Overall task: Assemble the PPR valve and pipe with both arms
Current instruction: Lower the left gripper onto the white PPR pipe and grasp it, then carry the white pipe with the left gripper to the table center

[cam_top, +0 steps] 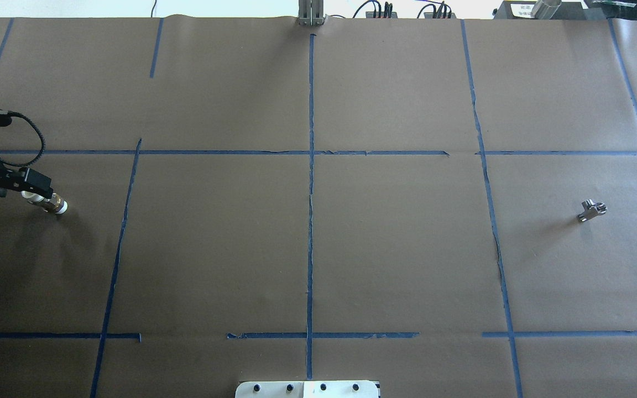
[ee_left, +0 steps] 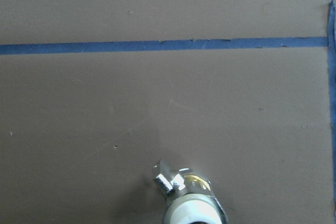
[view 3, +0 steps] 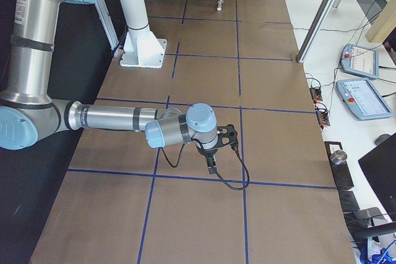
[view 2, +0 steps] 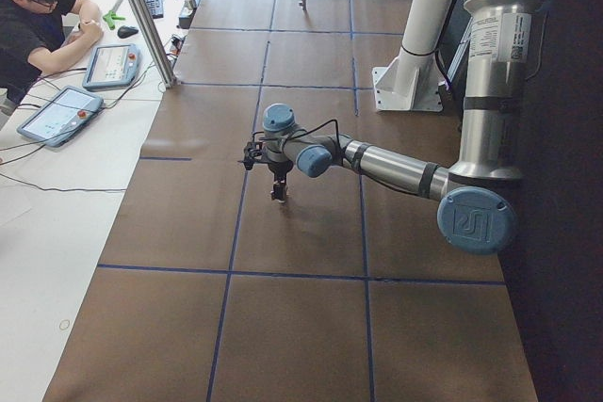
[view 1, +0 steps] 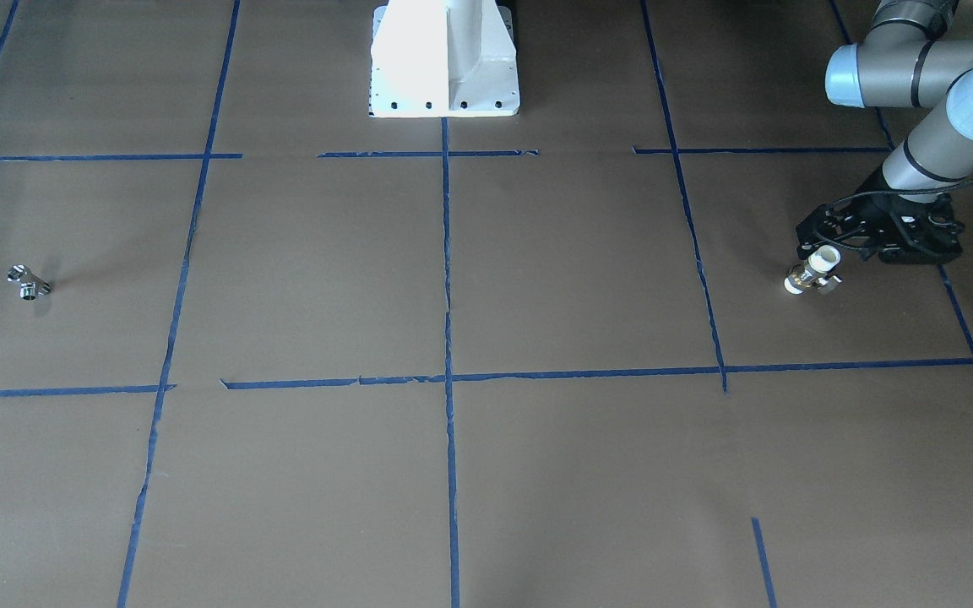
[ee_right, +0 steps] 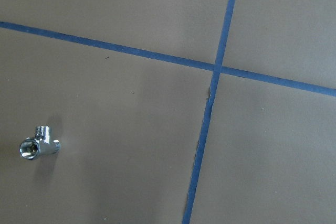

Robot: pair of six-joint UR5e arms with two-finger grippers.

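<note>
The white bolted robot base plate (cam_top: 307,388) sits at the near edge of the brown paper-covered counter (cam_top: 396,265), on the middle line of its blue-tape grid (cam_top: 310,237).

Farther out, at the counter's left end, the grey tubular left arm (view 2: 396,168) reaches low over the paper. Its black left pincer (cam_top: 34,188) points down and is open above the PPR valve (cam_top: 50,204), a stubby fitting with white plastic ends and a brass-coloured middle. The valve stands on the paper, beside a cross line of tape.

At the opposite end, well apart from the valve, the pipe (cam_top: 591,210), a small shiny chrome fitting with short threaded stubs, lies on the counter. It is inside a taped square, off all the lines and nearer the outer one. The whole width of brown sheet lies between the two parts.

The grey right arm (view 3: 124,117) stretches over that end with its right pincer (view 3: 211,164) aimed down near a tape line. I cannot tell whether its jaws are spread or pressed together.

At the far edge stands an aluminium post (cam_top: 310,14).
</note>
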